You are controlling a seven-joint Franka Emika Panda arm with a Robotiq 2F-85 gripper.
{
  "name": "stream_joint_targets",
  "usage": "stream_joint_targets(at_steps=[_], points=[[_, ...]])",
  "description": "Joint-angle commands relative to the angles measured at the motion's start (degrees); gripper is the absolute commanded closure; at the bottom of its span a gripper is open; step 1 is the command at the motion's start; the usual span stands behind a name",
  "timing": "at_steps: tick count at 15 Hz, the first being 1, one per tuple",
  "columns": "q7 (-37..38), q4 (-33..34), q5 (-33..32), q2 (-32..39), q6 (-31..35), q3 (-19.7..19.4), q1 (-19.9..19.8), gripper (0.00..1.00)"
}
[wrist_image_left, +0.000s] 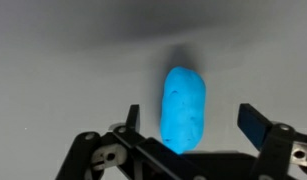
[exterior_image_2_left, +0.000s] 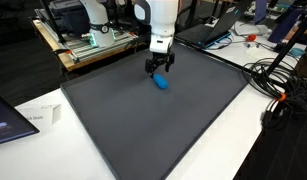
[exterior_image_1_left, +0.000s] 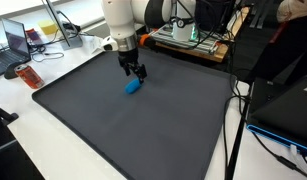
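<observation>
A small blue oblong object (wrist_image_left: pixel 185 108) lies on the dark grey mat (exterior_image_1_left: pixel 123 125). It also shows in both exterior views (exterior_image_1_left: pixel 132 87) (exterior_image_2_left: pixel 162 82). My gripper (wrist_image_left: pixel 193 120) is open, with a finger on each side of the blue object and a gap to each. In both exterior views the gripper (exterior_image_1_left: pixel 137 73) (exterior_image_2_left: pixel 159 68) hangs well above the blue object, fingers pointing down. The object's near end is hidden behind the gripper body in the wrist view.
The mat covers a white table (exterior_image_2_left: pixel 243 140). Laptops (exterior_image_1_left: pixel 15 45) and an orange item (exterior_image_1_left: pixel 30 77) sit off one edge. A rack with electronics (exterior_image_2_left: pixel 88 40) stands behind the mat. Cables (exterior_image_2_left: pixel 283 95) lie beside it. A dark case (exterior_image_1_left: pixel 288 115) stands near another edge.
</observation>
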Motion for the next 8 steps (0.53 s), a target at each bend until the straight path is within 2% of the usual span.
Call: stream_joint_targets(at_steps=[1, 5, 8], points=[[1.0, 3.3, -1.8, 2.8, -2.0, 1.2, -1.5, 0.00], [1.0, 4.9, -1.6, 4.6, -3.5, 1.2, -1.6, 0.02], [0.9, 6.0, -1.4, 5.7, -4.8, 1.4, -1.7, 0.23]])
